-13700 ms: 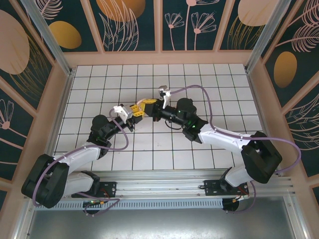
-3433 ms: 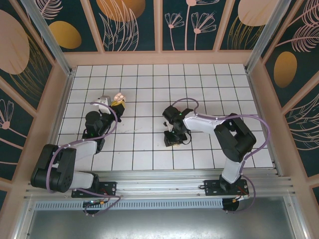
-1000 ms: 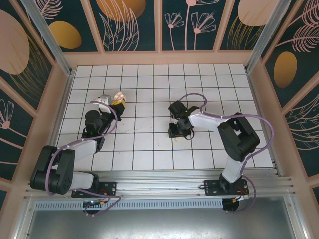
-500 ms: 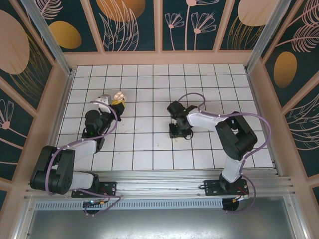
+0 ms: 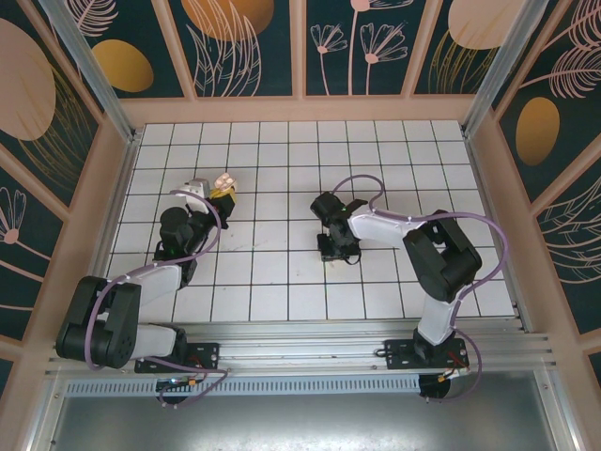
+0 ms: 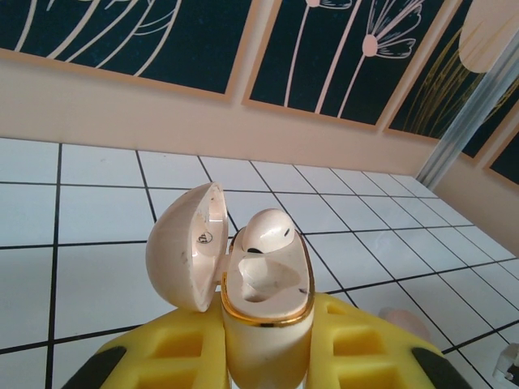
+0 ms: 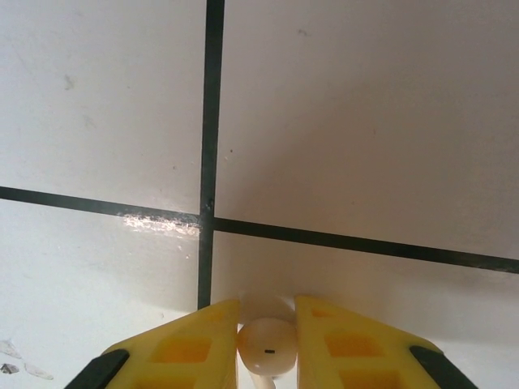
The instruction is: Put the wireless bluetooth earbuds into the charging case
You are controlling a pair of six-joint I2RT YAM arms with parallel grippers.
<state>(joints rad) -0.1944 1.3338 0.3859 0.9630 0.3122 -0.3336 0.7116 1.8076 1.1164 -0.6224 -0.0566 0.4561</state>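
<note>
The second earbud (image 7: 266,347) lies on the table (image 7: 365,121), and your right pincer (image 7: 268,308) is around it, not yet closed on it. You can likely lift it once the pincer has closed. The other earbud (image 6: 263,233) already sits in the open charging case (image 6: 268,312), which is clamped in your left pincer (image 6: 268,356), well apart to the left.

1. Charging case (image 6: 263,324): we count one, clamped between the fingers of the left gripper (image 6: 263,361).
2. Earbuds: we count two. The first earbud (image 6: 266,231) sits in the charging case just ahead of the left gripper. The second earbud (image 7: 266,344) is between the fingers of the right gripper (image 7: 268,320).
3. Arms: we count two, left arm (image 5: 155,277) and right arm (image 5: 394,225).
4. Grippers: we count two, one per arm.
</note>
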